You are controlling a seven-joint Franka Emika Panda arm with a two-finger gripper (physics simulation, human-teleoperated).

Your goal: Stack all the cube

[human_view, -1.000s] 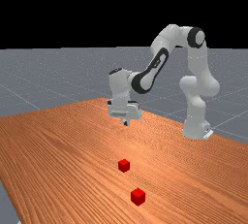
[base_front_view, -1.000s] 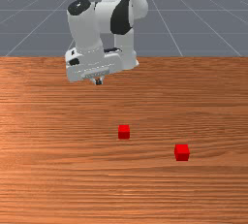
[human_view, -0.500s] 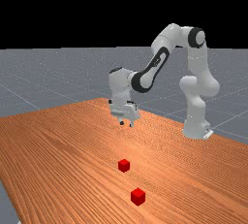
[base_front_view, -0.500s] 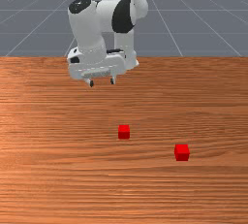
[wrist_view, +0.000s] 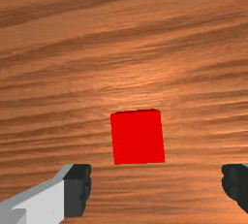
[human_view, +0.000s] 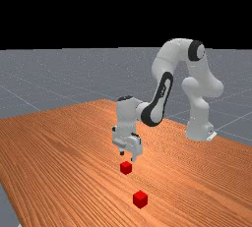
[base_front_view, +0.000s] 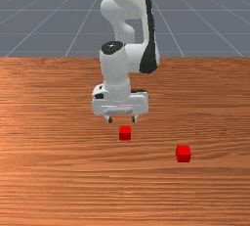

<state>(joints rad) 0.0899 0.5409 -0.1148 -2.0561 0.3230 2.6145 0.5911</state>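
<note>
After the gripper point(base_front_view: 122, 120) swung over and dropped, it hung empty, fingers spread, near and above the inner cube point(base_front_view: 125, 133). Outer cube point(base_front_view: 183, 154) sat unstacked, on the front view's right of the inner cube; first grasp looked close.

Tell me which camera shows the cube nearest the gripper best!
The wrist view: the nearer cube looks biggest there, by the open gripper. The front and far views show it smaller, with the other cube farther off.
</note>
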